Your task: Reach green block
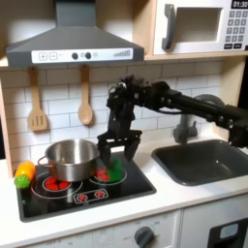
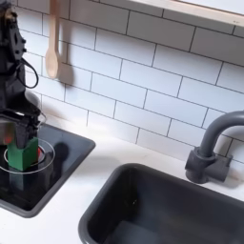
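Note:
The green block (image 1: 114, 172) is small and bright green and sits on the right burner of the black stovetop (image 1: 136, 184). In the second exterior view the green block (image 2: 26, 156) stands inside the burner ring. My black gripper (image 1: 116, 155) hangs straight down over it, with the arm coming in from the first exterior view's right. Its fingers are spread wider than the block. In the second exterior view the gripper (image 2: 24, 135) is low, with its fingertips on either side of the block's top. I cannot tell whether they touch it.
A steel pot (image 1: 68, 160) stands on the left burner beside my gripper. A green-and-orange toy vegetable (image 1: 21, 176) lies at the stove's left edge. A dark sink (image 2: 143, 205) and faucet (image 2: 210, 148) are on the right. A wooden spoon (image 1: 85, 102) and spatula (image 1: 37, 107) hang on the tiled wall.

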